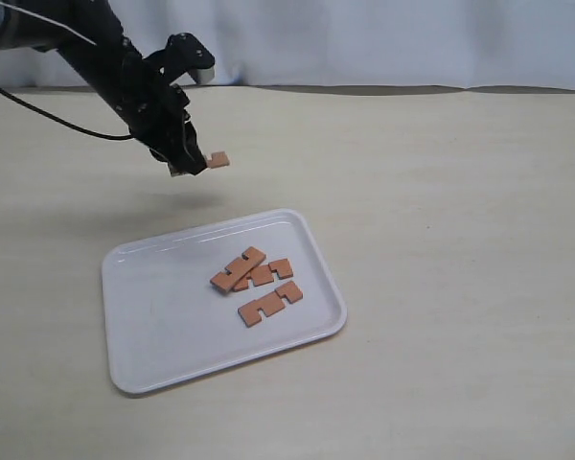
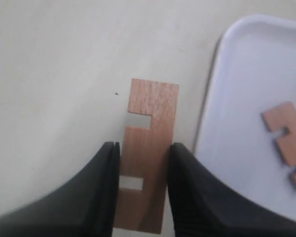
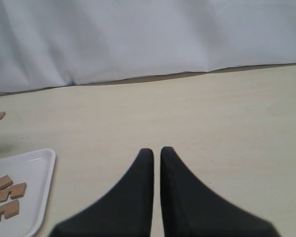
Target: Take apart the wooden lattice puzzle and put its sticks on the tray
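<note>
Pinching the last stick (image 2: 153, 108) edgewise in the left gripper (image 2: 143, 148), I held it raised off the tray's (image 1: 153, 316) far edge for delivery.

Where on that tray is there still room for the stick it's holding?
The tray's left half in the exterior view, from its rim to the three sticks, is bare. Right of centre is crowded.

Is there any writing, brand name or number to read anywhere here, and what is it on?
None readable. The white tray, the sticks lying on it, the held stick, the left gripper and the table carry no words, labels, brands or numbers.
</note>
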